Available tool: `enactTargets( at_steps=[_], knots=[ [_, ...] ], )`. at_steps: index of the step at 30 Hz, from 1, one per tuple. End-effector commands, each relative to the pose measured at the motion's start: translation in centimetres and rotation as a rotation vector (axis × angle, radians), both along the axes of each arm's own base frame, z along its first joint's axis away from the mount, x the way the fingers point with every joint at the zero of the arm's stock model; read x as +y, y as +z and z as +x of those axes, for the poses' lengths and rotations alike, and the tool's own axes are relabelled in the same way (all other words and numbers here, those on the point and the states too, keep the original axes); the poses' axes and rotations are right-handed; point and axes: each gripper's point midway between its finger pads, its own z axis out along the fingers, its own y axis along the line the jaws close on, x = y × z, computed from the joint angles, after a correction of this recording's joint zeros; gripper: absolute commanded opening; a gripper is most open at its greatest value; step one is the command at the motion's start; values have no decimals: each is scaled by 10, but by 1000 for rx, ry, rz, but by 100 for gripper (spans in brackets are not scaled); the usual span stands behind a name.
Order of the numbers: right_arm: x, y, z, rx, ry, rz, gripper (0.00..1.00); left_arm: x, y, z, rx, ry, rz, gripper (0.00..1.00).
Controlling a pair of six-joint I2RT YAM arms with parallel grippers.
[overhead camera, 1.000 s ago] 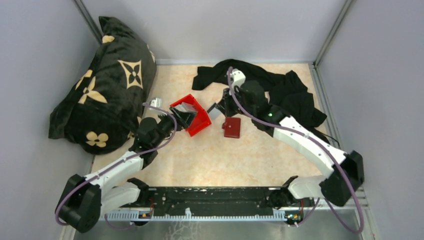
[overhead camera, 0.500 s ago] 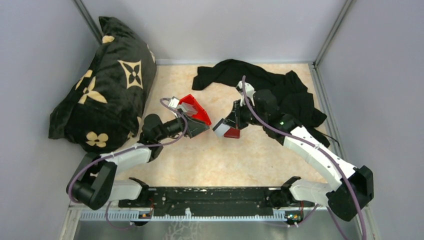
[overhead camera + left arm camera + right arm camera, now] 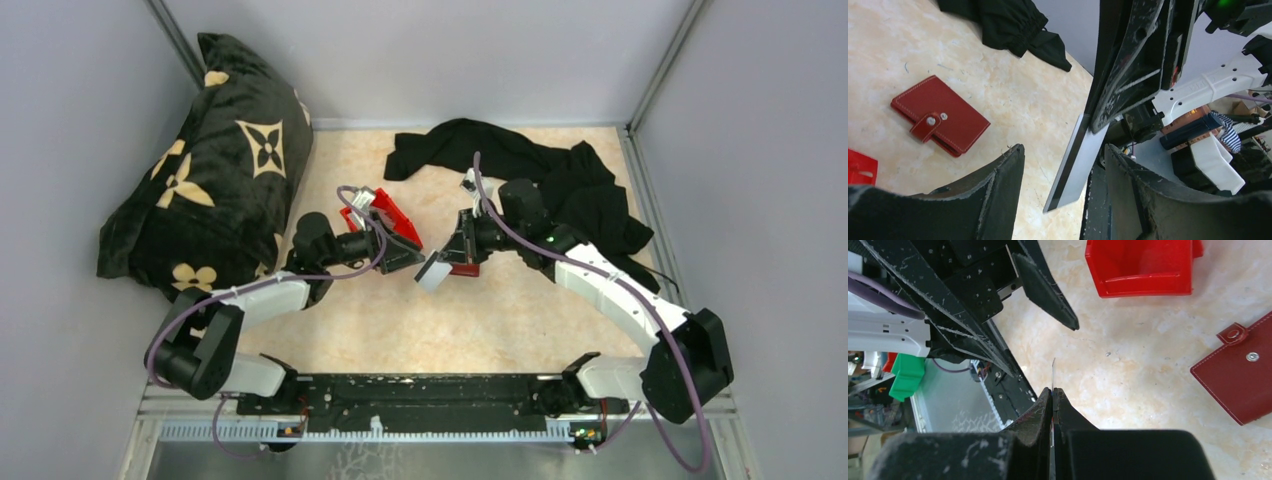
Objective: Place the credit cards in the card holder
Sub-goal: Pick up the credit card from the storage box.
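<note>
Evidently little is done: the card holder point(image 3: 940, 115) lies folded but unsnapped on the table point(image 3: 400, 330), just beside the right gripper point(image 3: 1053, 392), with no card in it as far as shows. That gripper's fingers are clamped on the edge of one credit card point(image 3: 1078, 165), held aloft. The left gripper point(image 3: 1062, 150) stands open astride this card, apparently not touching it. Opening the holder and all insertion remain. No brand or writing is legible.
</note>
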Motion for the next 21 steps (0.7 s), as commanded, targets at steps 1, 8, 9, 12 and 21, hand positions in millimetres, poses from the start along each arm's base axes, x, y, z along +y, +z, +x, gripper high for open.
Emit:
enactTargets(
  at_steps=[1, 8, 9, 12, 21],
  knots=[
    [12, 15, 2, -17, 58, 84, 0, -6, 1, 1, -37, -92, 38, 65],
    [17, 16, 10, -6, 71, 100, 0, -8, -16, 1, -7, -133, 105, 59],
    [17, 17, 11, -4, 71, 103, 0, -7, -18, 1, -4, -134, 114, 58],
    [16, 16, 16, 3, 72, 111, 0, -7, -22, 1, -4, -140, 134, 55],
    [17, 12, 26, 19, 73, 133, 0, -7, -33, -4, 42, -190, 158, 43]
  ],
)
